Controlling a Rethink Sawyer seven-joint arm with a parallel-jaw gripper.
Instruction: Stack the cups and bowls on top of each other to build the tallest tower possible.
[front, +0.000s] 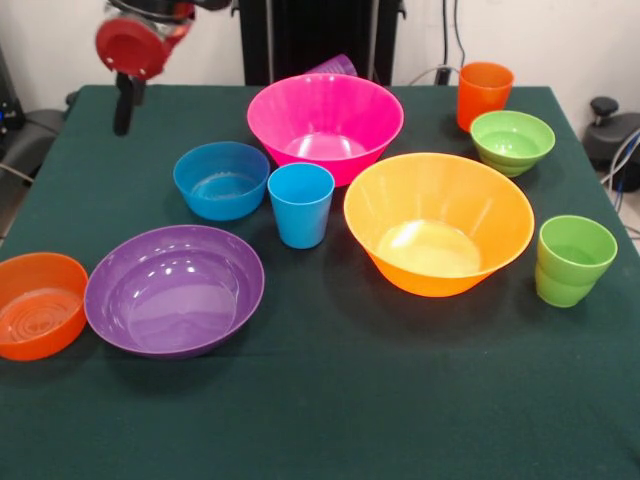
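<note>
All cups and bowls stand apart on the green table (330, 400), none stacked. The large pink bowl (325, 120) is at the back, with the purple cup (335, 66) lying partly hidden behind it. The orange cup (484, 93) and small green bowl (512, 140) are at the back right. The yellow-orange bowl (438, 220) sits right of centre and the green cup (573, 258) at the far right. The blue cup (301, 203) stands beside the blue bowl (221, 178). The purple bowl (174, 288) and orange bowl (38, 303) are at the front left. My gripper (123, 110) hangs over the back left corner, holding nothing.
The table's edges run along the left and right sides. A black post stands behind the pink bowl. Cables and dark equipment lie off the table at the far right.
</note>
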